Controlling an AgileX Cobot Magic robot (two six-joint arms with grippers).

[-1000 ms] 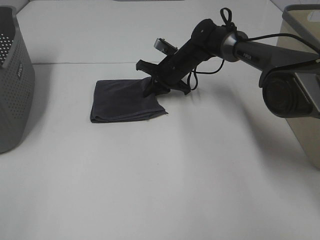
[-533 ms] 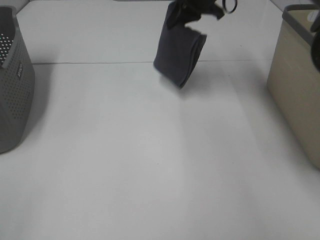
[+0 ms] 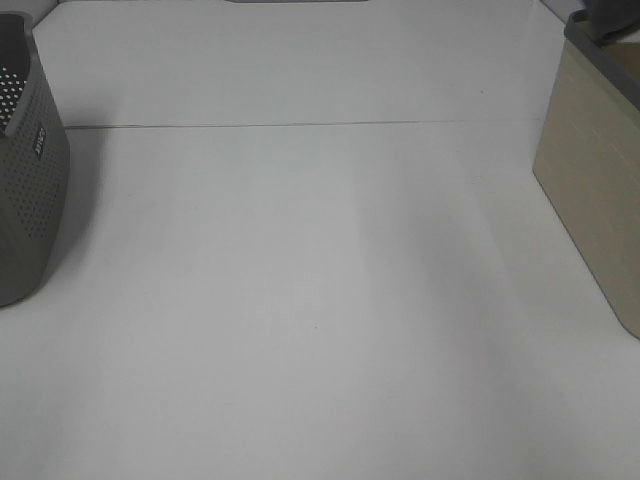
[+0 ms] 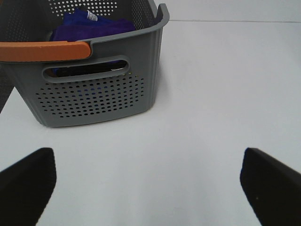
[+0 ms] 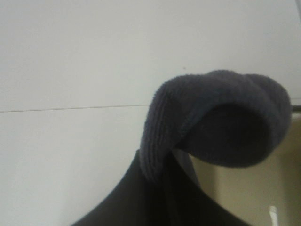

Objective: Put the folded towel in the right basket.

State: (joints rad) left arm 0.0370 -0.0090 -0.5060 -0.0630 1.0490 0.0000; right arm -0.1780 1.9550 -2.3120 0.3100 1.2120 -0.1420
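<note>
one towel [image 5: 216,117] dangling, clamped in the right gripper [image 5: 164,181], left gripper [image 4: 149,186] gaping wide, gripping nothing, two baskets sitting well apart, gray basket [image 3: 30,170], beige basket [image 3: 590,200]

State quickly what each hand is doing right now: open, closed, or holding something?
Left hand: open, holding nothing.
Right hand: closed on the towel.

No readable text, small label [image 3: 40,143] on grey basket [image 3: 25,220], too blurred
</note>
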